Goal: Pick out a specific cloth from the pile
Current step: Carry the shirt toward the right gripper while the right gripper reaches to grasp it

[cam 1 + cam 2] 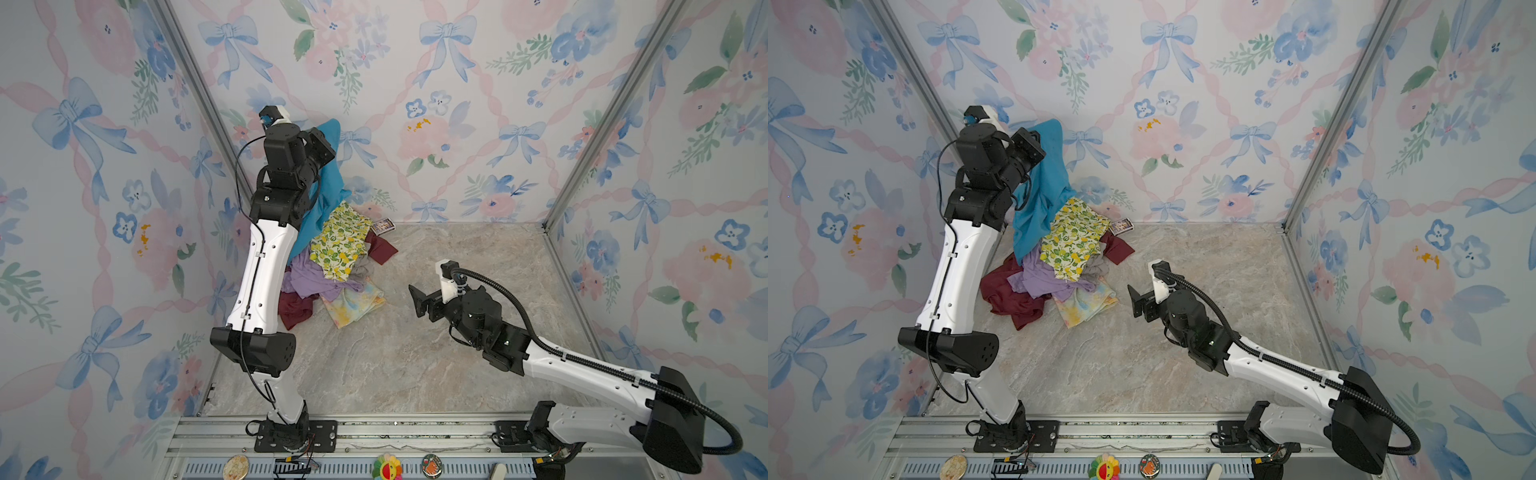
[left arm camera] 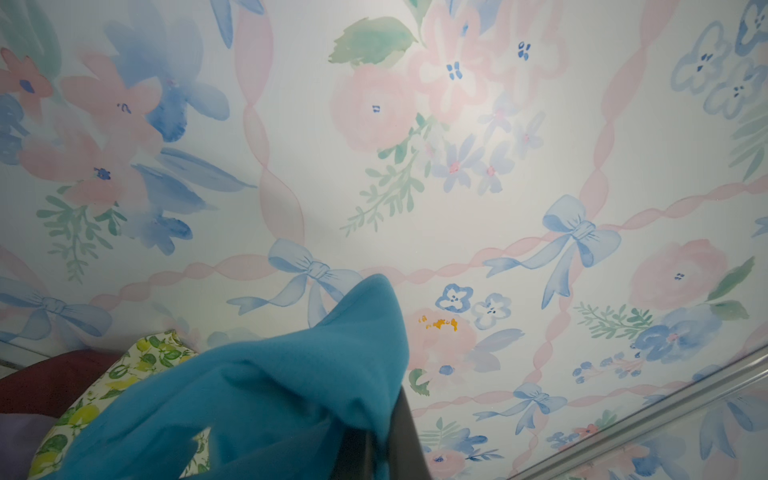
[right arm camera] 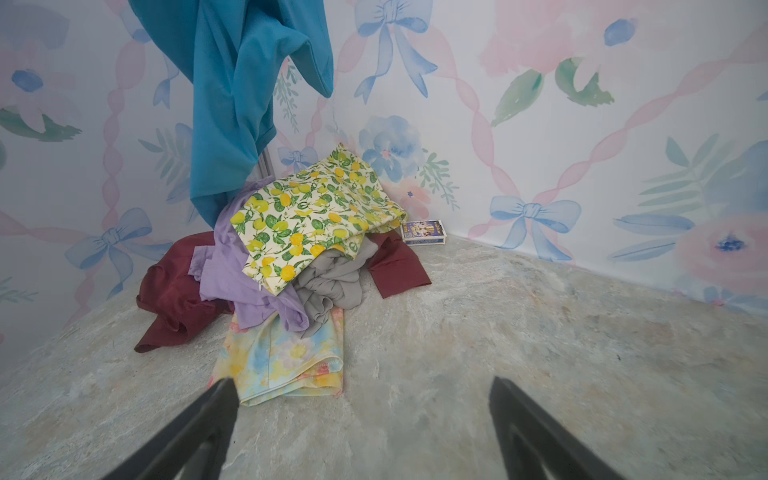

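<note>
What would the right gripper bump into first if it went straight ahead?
Probably the pastel tie-dye cloth at the near edge of the pile; depth is unclear, so the right gripper might skim over it.

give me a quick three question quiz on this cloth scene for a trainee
1. True or false: the right gripper is shut on the turquoise cloth.
2. Short answer: which cloth lies on top of the pile?
3. Pick one: what holds the turquoise cloth up in the air? A. the left gripper B. the right gripper C. nothing, it lies flat on the table

Key
1. False: its jaws stand open and empty, apart from the pile.
2. The lemon-print cloth.
3. A
</note>
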{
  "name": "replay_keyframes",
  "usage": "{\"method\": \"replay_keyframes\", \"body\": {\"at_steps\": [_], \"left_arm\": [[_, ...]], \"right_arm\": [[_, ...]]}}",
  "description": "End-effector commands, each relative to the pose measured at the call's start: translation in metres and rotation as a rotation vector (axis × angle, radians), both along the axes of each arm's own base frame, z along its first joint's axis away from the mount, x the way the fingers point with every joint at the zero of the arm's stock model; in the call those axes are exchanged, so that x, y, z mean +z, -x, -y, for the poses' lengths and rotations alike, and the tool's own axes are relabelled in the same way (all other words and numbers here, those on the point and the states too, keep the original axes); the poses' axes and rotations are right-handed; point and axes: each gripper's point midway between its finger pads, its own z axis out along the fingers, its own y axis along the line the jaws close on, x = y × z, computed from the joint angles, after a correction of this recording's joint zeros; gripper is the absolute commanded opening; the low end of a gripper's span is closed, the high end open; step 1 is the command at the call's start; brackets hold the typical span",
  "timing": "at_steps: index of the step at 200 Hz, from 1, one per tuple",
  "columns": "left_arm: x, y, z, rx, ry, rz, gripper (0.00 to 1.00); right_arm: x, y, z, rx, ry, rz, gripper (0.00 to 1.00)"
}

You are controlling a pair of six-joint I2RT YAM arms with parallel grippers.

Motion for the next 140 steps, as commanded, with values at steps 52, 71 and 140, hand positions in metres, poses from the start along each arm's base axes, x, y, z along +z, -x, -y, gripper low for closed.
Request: {"method": "replay_keyframes", "body": {"at_steps": [52, 71, 140], "left_arm": [[0.045, 0.037, 0.097, -0.192, 0.03, 0.121, 0.0], [0.042, 0.041, 0.123, -0.233, 0.026, 0.12, 0.0], [0.004, 0.052, 0.195, -0.39, 0.009, 0.036, 0.0]], "right_arm": [[0.009, -0.015, 0.019, -0.013, -0.094, -0.024, 0.97], [0.016, -0.018, 0.017, -0.011, -0.101, -0.002, 0.97], [0.06, -0.051, 0.009, -0.036, -0.224, 0.107, 0.97]]}}
